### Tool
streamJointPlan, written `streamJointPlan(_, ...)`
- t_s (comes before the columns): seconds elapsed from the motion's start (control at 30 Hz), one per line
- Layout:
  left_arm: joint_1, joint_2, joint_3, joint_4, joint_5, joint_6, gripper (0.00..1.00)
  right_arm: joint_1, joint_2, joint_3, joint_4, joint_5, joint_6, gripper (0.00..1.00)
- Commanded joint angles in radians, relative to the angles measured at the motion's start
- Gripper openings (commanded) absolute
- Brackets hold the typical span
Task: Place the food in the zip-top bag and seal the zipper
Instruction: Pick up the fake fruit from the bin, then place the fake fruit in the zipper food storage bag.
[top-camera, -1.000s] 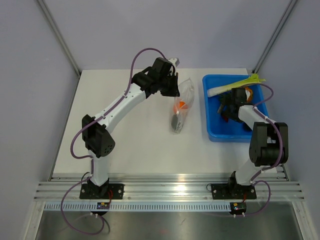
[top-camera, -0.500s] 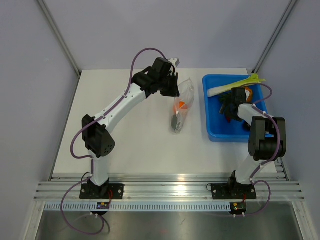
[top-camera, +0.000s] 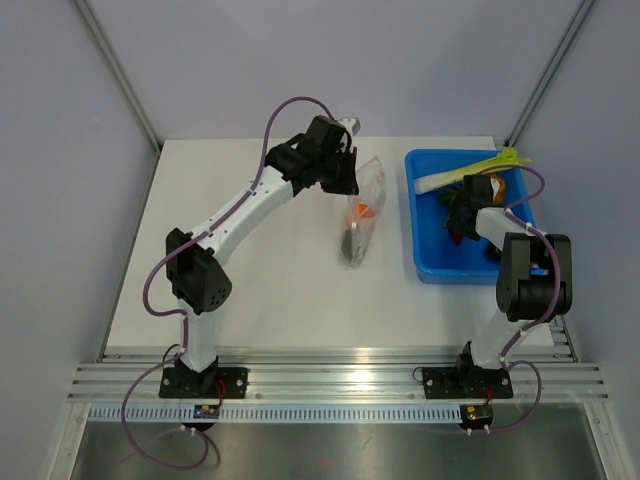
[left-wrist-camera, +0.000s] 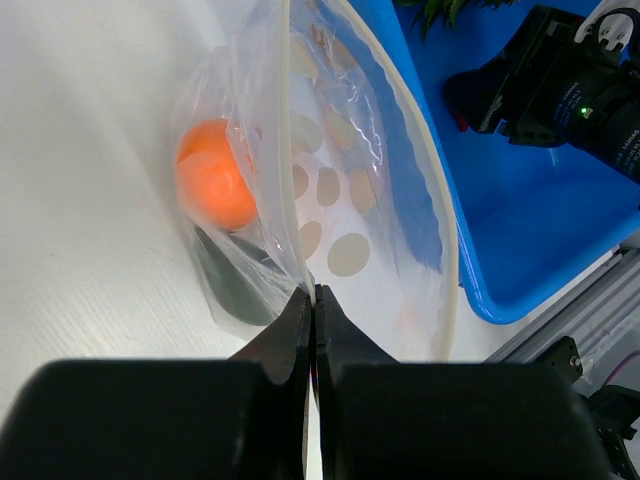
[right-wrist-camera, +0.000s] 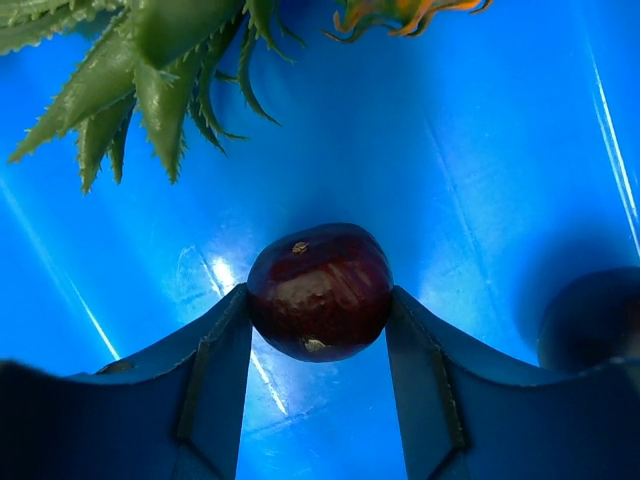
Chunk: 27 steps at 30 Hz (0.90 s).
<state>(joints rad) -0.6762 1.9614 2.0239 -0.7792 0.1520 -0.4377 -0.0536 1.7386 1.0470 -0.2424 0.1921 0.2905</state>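
The clear zip-top bag (top-camera: 362, 205) lies on the table with its mouth held up. My left gripper (left-wrist-camera: 313, 295) is shut on the bag's mouth edge, by the pale zipper (left-wrist-camera: 287, 150). Inside the bag (left-wrist-camera: 350, 180) lie a small orange piece (left-wrist-camera: 215, 185) and a dark piece (left-wrist-camera: 230, 290). My right gripper (right-wrist-camera: 318, 300) reaches down into the blue bin (top-camera: 425, 262). Both its fingers press the sides of a dark round food piece (right-wrist-camera: 320, 285) resting on the bin floor. The pineapple's green leaves (right-wrist-camera: 150, 60) lie just beyond it.
The bin (right-wrist-camera: 470, 150) also holds the orange pineapple (top-camera: 482, 188), a long pale green stalk (top-camera: 470, 170) along its far wall, and another dark round piece (right-wrist-camera: 590, 320) at the right. The bin wall (left-wrist-camera: 520, 240) stands close beside the bag's mouth.
The right gripper's jaws have closed in on the dark round piece and its arm has shifted a little in the bin. The left arm and the bag have not moved.
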Motion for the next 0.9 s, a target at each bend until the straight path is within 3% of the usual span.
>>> streamJointPlan(0.0,-0.003,0.008,0.061,-0.023,-0.028,0.042,0.0,-0.003,-0.045,0.018,0.038,0.012,0.004,0.4)
streamJointPlan(0.23,0.027,-0.013,0.203,-0.104,-0.179,0.132,0.0,-0.003,-0.146,-0.001,0.002,-0.013,0.013,0.36)
streamJointPlan(0.4,0.003,0.011,0.298,-0.135,-0.209,0.177,0.0,-0.003,-0.231,-0.012,-0.031,-0.052,0.029,0.35)
streamJointPlan(0.87,-0.16,0.14,0.193,-0.042,-0.215,0.103,0.0,-0.003,-0.421,0.004,-0.175,-0.224,0.076,0.35)
